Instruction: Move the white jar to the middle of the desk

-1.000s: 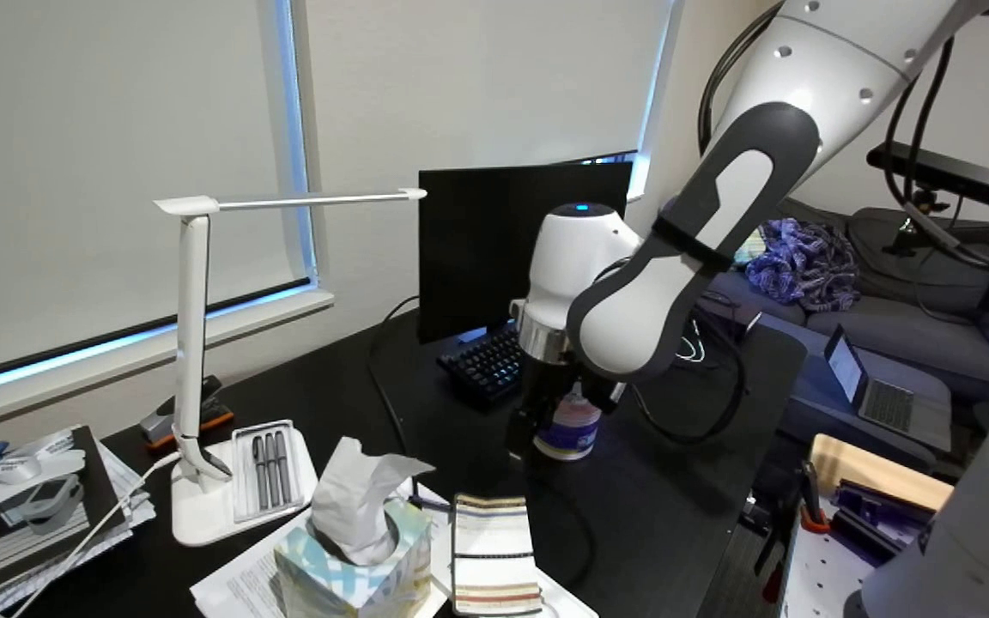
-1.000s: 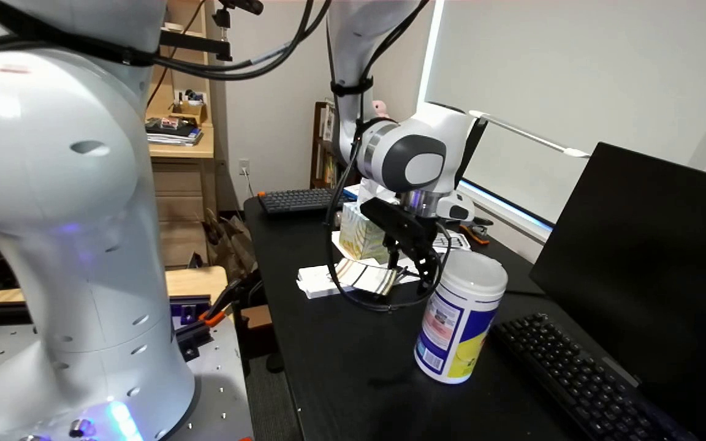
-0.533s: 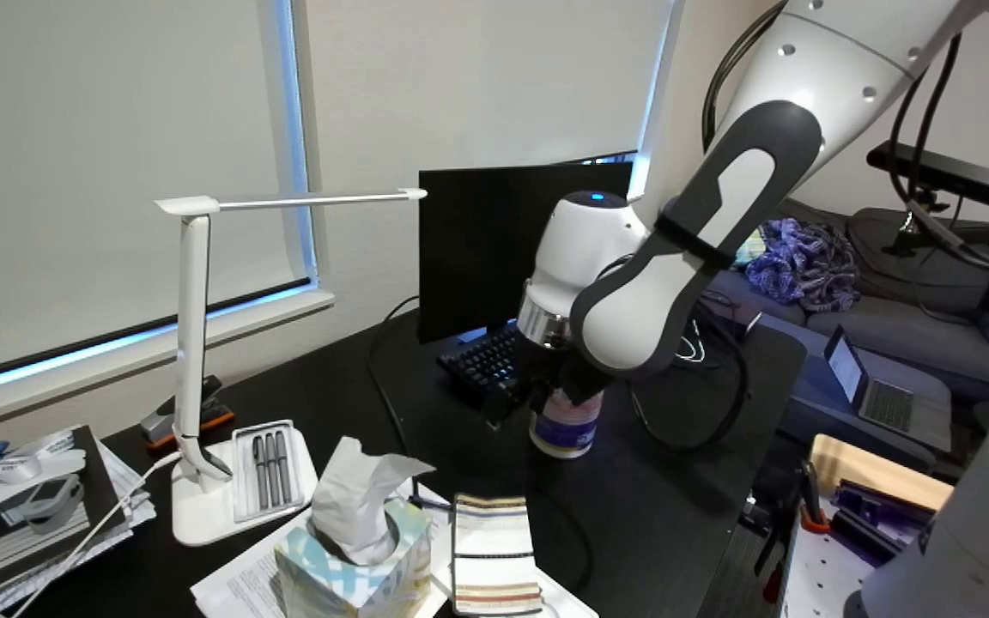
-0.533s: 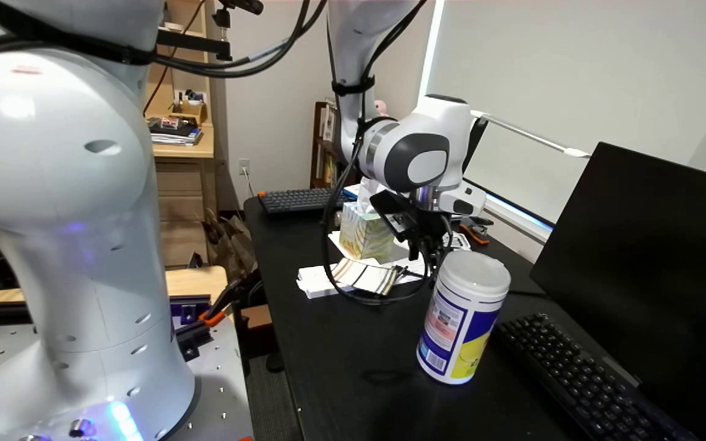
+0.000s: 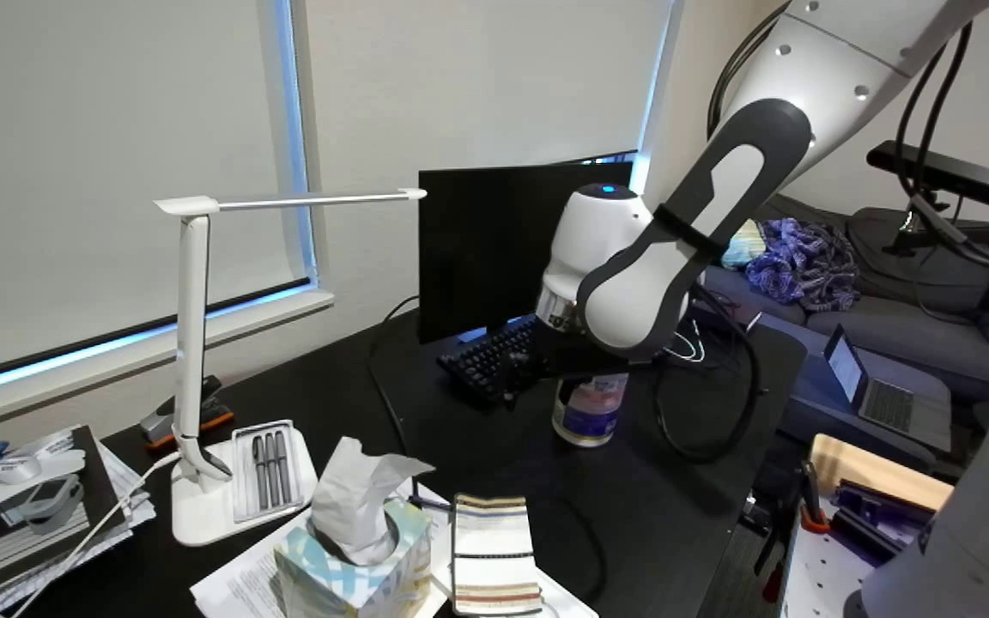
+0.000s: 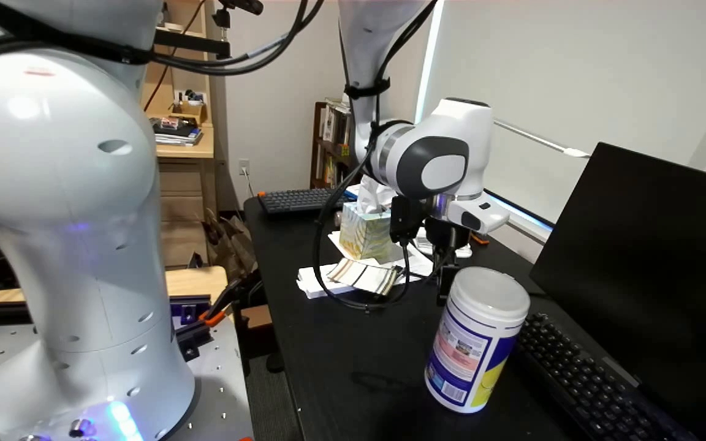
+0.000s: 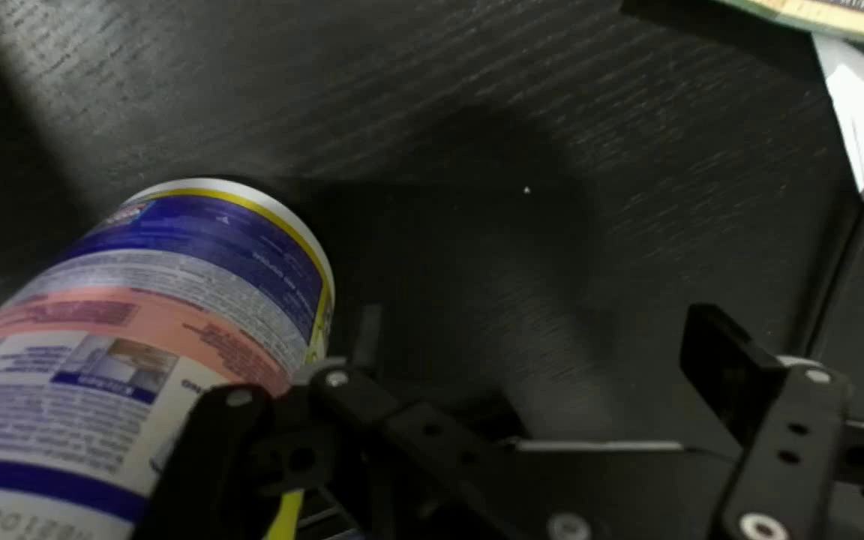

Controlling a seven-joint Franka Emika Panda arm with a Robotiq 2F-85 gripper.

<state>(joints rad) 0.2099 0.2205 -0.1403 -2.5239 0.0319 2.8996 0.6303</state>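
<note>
The white jar, with a blue, pink and yellow label and a pale lid, stands upright on the black desk (image 5: 658,532). It shows in both exterior views (image 5: 589,421) (image 6: 475,349) and at the left of the wrist view (image 7: 139,337). My gripper (image 7: 544,341) is open, its fingers wide apart with only bare desk between them. The jar is outside the jaws, beside the left finger in the wrist view, close or touching; I cannot tell which. In an exterior view my gripper (image 6: 442,275) is behind the jar. The jar's top is partly hidden by the arm in an exterior view.
A monitor (image 5: 520,257) and a keyboard (image 6: 573,373) are close by the jar. A tissue box (image 5: 357,558), a striped case (image 5: 494,549), papers and a white lamp (image 5: 192,343) occupy the desk's other part. A cable loop (image 6: 322,257) hangs from the arm.
My gripper has turned and moved toward the monitor end, staying open. In the last half second the jar has shifted the same way, away from the tissue box, still standing on the desk.
</note>
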